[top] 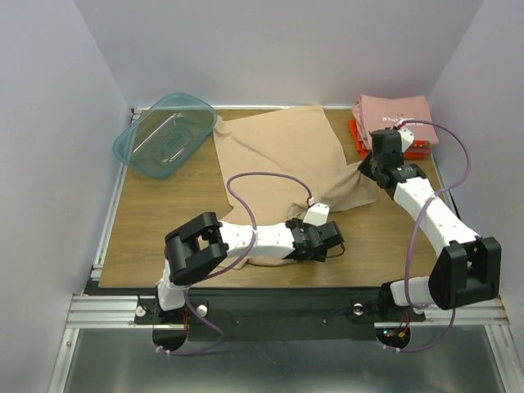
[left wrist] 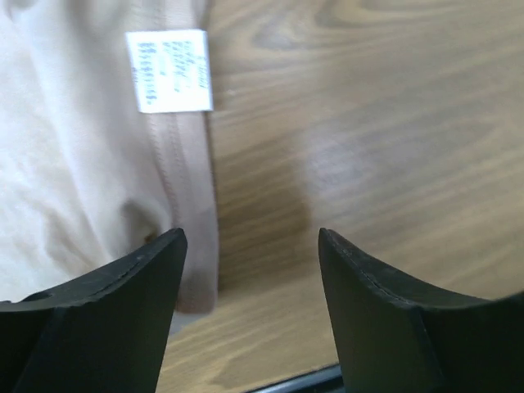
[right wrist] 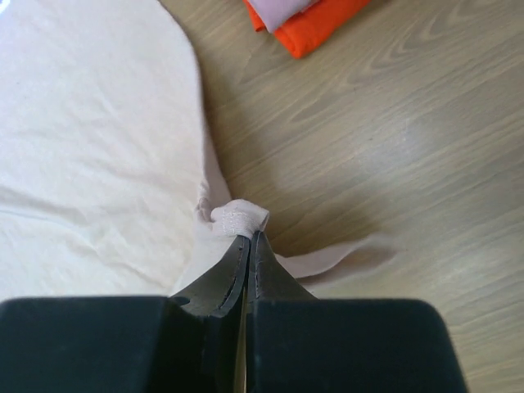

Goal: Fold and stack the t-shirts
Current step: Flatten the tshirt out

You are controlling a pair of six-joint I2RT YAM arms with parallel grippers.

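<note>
A translucent teal tub (top: 164, 135) sits at the far left corner of the wood-grain bench (top: 164, 221), slightly overhanging its left edge. Pale walls (top: 286, 49) enclose three sides; a metal rail (top: 106, 309) fronts it.

Plain tan t-shirt (top: 282, 151); white label (left wrist: 169, 71) at its hem, grey print too blurred to read. Dusty pink t-shirt (top: 393, 113), what looks like faint white lettering. Solid red-orange t-shirt (top: 357, 133). Translucent teal tub (top: 162, 135). Brown wood-grain table (top: 155, 229)

One tan t-shirt (top: 278, 155) spread across the counter (top: 160, 233).
Pink t-shirt (top: 393, 113) atop red-orange t-shirt (top: 358, 141), far right corner; teal tub (top: 164, 135), far left.
</note>
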